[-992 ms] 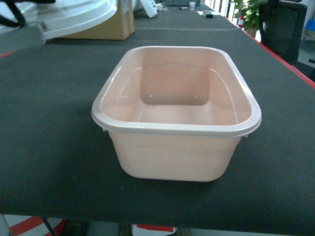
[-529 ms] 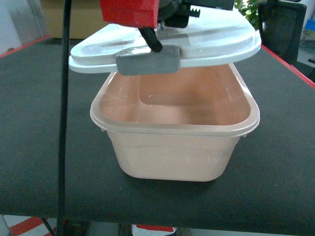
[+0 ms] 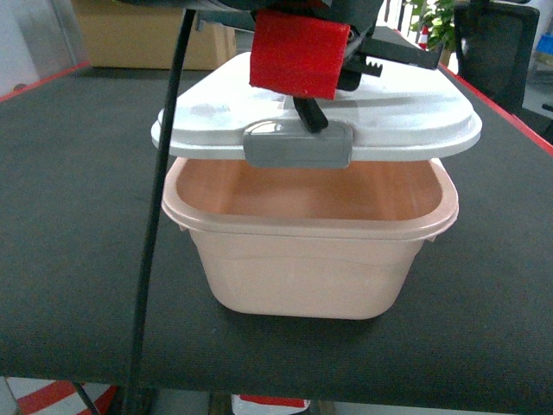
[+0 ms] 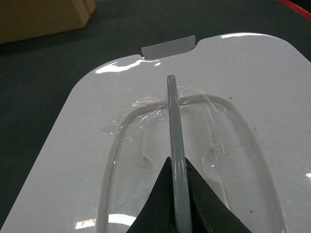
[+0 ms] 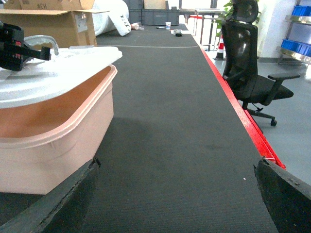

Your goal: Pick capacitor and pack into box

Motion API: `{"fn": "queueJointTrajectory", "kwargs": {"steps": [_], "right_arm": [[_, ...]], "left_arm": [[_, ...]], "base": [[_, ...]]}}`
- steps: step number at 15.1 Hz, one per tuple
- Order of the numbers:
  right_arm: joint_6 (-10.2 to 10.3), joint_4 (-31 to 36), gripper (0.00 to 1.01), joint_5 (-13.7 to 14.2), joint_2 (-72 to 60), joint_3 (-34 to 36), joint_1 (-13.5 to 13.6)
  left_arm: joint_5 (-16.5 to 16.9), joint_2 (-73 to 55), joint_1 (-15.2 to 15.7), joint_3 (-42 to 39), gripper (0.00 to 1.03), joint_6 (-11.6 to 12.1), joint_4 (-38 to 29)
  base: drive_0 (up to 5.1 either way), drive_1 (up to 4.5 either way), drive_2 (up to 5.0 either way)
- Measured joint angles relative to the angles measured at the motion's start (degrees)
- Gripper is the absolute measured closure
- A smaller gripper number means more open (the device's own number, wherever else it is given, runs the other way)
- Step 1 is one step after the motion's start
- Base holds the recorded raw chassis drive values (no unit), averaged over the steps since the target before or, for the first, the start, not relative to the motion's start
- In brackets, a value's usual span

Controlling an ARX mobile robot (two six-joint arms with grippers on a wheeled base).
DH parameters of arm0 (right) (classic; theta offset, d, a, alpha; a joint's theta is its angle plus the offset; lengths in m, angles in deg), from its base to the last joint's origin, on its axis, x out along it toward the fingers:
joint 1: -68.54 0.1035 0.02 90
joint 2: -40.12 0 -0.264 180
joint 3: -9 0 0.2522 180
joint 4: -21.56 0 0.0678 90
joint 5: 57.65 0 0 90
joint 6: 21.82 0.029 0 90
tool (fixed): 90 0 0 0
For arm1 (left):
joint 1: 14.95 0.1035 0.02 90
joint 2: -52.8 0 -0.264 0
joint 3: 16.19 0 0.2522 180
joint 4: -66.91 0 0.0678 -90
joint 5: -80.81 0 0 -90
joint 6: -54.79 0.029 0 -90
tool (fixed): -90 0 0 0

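Note:
The pale pink box (image 3: 302,268) stands on the dark table, open side up. Its white lid (image 3: 406,121) hovers just above the rim, tilted a little, with a grey clip (image 3: 298,145) facing me. My left gripper (image 4: 178,170) is shut on the lid's grey handle (image 4: 173,111), which runs between the black fingers. My right gripper (image 5: 177,165) is open and holds nothing, low over bare table to the right of the box (image 5: 58,136). The capacitor is out of view.
A brown cardboard carton (image 3: 147,35) stands behind the box. The left arm's black cable (image 3: 155,216) hangs in front at the left. The table's red edge (image 5: 243,121) runs along the right, with an office chair (image 5: 252,63) beyond it.
The left gripper has brought the lid in from the far left. It now sits over the box's opening, lower and further right than half a second ago.

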Motion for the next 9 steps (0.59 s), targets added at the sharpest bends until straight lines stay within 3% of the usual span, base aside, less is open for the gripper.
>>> {"fn": "queueJointTrajectory", "kwargs": {"steps": [9], "right_arm": [[0.0,0.0,0.03,0.0,0.0,0.0,0.0]], "left_arm": [[-5.22,-4.63,-2.34,-0.07,1.01,-0.55,0.44]], "base": [[0.0,0.0,0.0]]}}
